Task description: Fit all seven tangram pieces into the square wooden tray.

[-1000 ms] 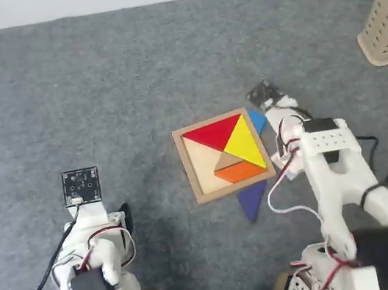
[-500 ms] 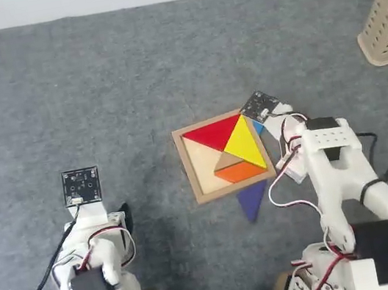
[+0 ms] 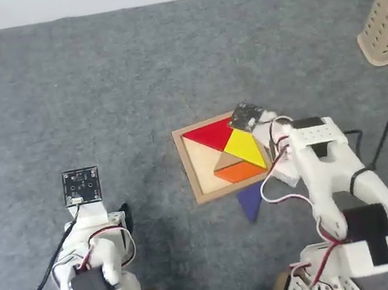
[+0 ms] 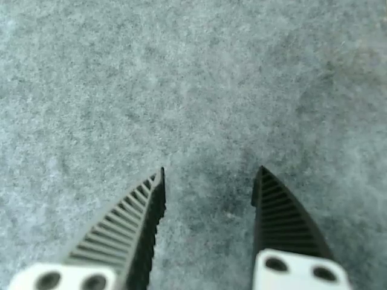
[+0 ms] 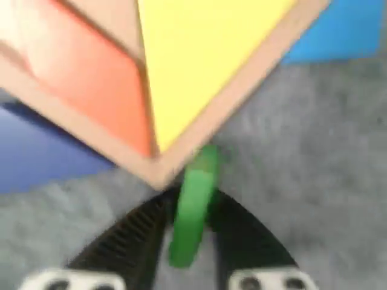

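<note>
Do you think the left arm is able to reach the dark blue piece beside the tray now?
Probably not: the left gripper hangs open over bare carpet far from the dark blue piece, which lies beside the right arm.

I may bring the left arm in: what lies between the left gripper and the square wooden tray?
Just bare grey carpet, as the high view shows: nothing lies between the left gripper and the square wooden tray.

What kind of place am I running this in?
Probably an indoor benchtop robot rig, not a factory: grey felt-like mat, wooden tangram tray, perforated beige bin at the edge.
</note>
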